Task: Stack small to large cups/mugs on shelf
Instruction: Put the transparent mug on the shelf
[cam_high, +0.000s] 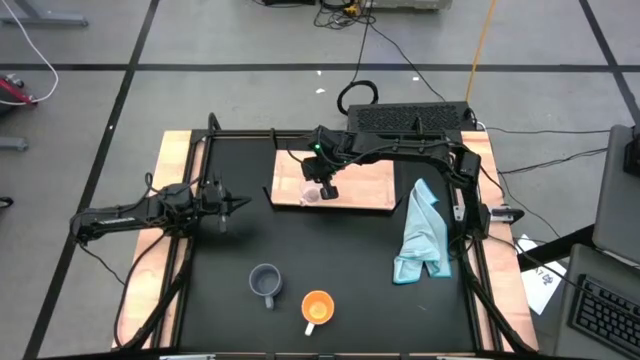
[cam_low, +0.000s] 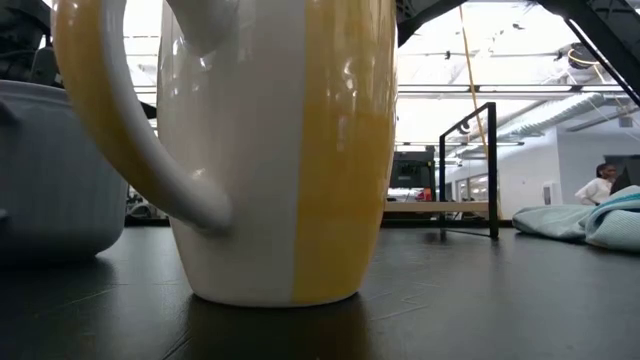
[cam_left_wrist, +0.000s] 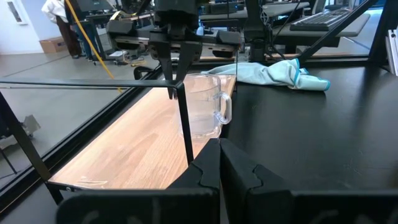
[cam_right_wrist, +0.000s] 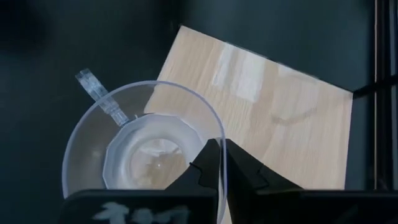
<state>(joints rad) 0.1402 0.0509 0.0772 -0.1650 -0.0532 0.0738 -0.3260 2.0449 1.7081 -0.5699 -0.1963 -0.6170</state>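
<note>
Nearest the front edge of the black table (cam_high: 330, 250), the orange mug (cam_high: 317, 307) stands upright with its white handle turned toward the front. In the low view this mug (cam_low: 275, 150) fills most of the frame. Just beside it, toward the left arm's side and slightly farther back, the blue-grey mug (cam_high: 265, 282) also stands upright, apart from the orange one.

At mid-depth on the left edge, the left gripper (cam_high: 222, 205) waits above the table, well apart from both mugs. Its fingers (cam_left_wrist: 211, 171) are pressed together with nothing between them.

On the right side, a light-blue cloth (cam_high: 421, 240) lies crumpled on the table, just beside the board's right end.

Farther back, the light-wood board (cam_high: 365, 185) lies flat. The clear glass cup (cam_high: 311, 194) stands upright on the board near its left end; the left wrist view shows the cup (cam_left_wrist: 205, 106) with its handle toward the cloth side. The right gripper (cam_high: 324, 184) is directly over the cup, pointing down. Its fingers (cam_right_wrist: 214, 168) sit close together at the cup's rim (cam_right_wrist: 214, 127); whether they are pinching the rim cannot be determined.
</note>
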